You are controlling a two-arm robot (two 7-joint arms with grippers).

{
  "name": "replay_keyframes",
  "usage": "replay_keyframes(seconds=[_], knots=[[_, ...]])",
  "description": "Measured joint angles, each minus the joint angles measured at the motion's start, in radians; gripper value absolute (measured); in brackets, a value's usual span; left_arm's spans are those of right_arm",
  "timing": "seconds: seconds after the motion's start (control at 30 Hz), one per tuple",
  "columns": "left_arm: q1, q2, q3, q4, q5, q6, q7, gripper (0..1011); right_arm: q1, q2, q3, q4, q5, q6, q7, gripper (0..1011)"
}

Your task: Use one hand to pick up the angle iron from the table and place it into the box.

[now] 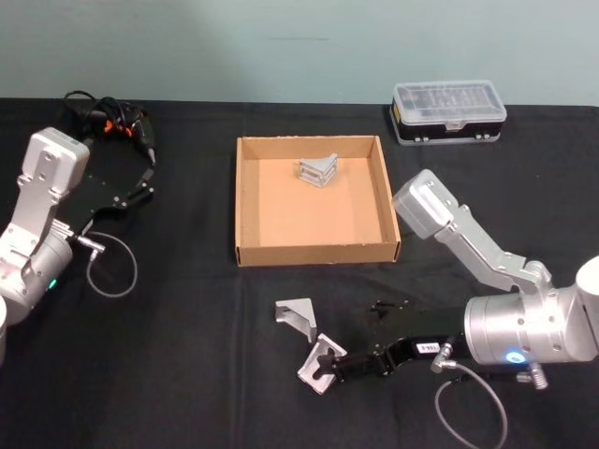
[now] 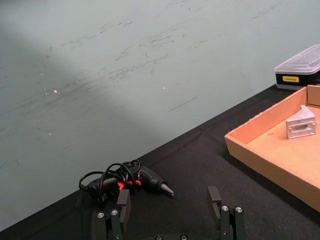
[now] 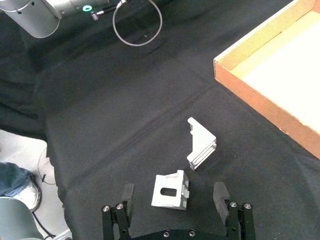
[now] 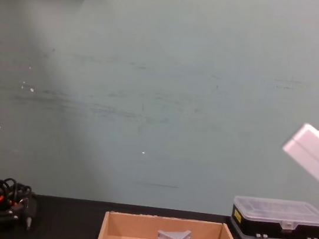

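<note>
While the right gripper point(image 3: 173, 196) is hovering spread around an angle iron point(image 3: 170, 190) on the table point(image 1: 187, 355), not yet pinching it, a second bracket point(image 1: 297, 316) is waiting beside it and a third bracket point(image 1: 318, 169) is already lying in the box point(image 1: 247, 201); the left gripper point(image 2: 170, 210) is idling, spread.

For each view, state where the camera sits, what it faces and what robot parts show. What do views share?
Head: high, looking down at the table; left gripper and right gripper show.
Left wrist: behind the left gripper, facing the hot glue gun.
Right wrist: behind the right gripper, facing an angle iron.
Chest: low, facing the wall; right arm shows.
All share the box.
</note>
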Motion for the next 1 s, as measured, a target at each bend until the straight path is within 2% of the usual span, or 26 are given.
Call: replay_keyframes(seconds=[0.5,1.0], knots=[[0.0,0.0,0.0,0.0,0.0,0.0,0.0,1000,0.043,-0.01,-0.063,0.044,-0.003,-0.006,-0.016,1000],[0.0,0.0,0.0,0.0,0.0,0.0,0.0,1000,0.072,-0.037,-0.097,0.083,-0.014,-0.01,-0.027,1000]])
